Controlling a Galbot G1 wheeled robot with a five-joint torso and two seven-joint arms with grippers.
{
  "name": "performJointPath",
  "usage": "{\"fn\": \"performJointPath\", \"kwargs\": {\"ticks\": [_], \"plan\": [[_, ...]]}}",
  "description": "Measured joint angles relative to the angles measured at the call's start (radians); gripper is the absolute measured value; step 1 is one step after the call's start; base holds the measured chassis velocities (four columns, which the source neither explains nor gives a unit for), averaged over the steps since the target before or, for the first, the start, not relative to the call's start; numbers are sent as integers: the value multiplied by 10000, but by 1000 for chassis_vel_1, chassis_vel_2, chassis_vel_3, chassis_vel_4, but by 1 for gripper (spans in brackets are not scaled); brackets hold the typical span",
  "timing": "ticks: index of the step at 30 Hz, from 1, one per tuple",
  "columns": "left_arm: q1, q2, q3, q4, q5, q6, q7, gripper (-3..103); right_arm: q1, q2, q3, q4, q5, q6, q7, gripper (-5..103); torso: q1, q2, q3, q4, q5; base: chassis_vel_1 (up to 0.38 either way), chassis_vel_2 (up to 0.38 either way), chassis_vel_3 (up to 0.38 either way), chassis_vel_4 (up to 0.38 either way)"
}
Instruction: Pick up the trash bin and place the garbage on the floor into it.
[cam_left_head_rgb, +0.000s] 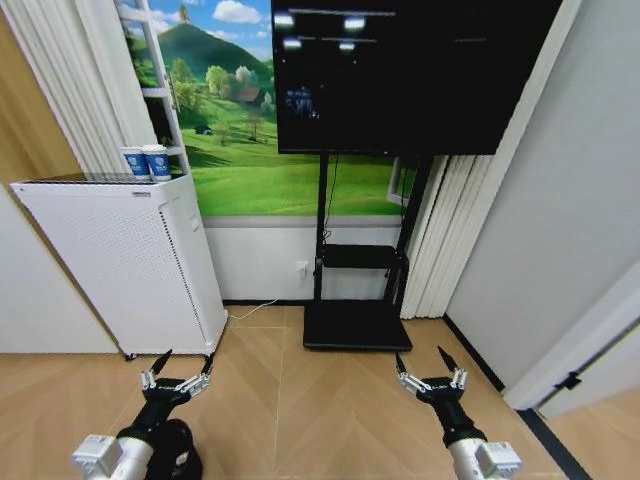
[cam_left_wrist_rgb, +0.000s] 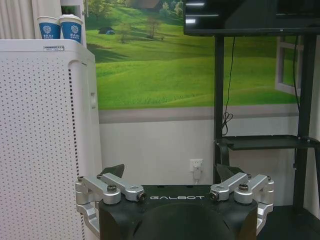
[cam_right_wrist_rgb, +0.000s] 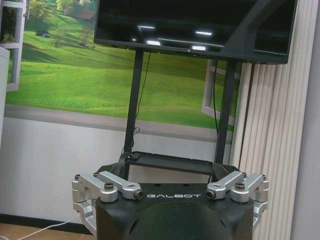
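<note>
Light tan herringbone wood floor (cam_left_head_rgb: 330, 400) runs to a wall with a green meadow mural. Both grippers hover low and near, holding nothing: the left gripper (cam_left_head_rgb: 178, 372) with fingers spread, the right gripper (cam_left_head_rgb: 430, 370) likewise. Under the left arm, at the frame's near edge, sits one dark round object (cam_left_head_rgb: 180, 455), probably the black plastic trash bin; it looks light and stiff, best pinched at the rim. Two blue-and-white paper cups (cam_left_head_rgb: 146, 162) top one white perforated cabinet (cam_left_head_rgb: 130, 260) at far left.
</note>
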Motion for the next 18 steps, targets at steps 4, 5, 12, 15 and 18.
{"fn": "performJointPath", "kwargs": {"ticks": [4,5,12,15,18], "plan": [[0,0,0,0,0,0,0,100,1,0,0,-1,0,0,0,100,-1,-9,-3,2,14,248,-249,-252,244],[0,0,0,1,0,0,0,100,1,0,0,0,0,0,0,100,-2,-11,-5,3,-2,271,-286,-259,251],[0,-2,0,1,0,0,0,100,0,-2,2,0,0,0,0,100,-9,-21,-11,2,1,330,-314,-344,305],[0,-1,0,1,0,-1,2,100,0,0,0,-2,0,0,0,100,-11,-24,-14,1,-2,410,-318,-409,287],[2,-2,-1,-2,0,-1,5,100,-1,-1,1,-2,0,0,0,100,-15,-26,-17,2,16,465,-269,-465,237]]}}
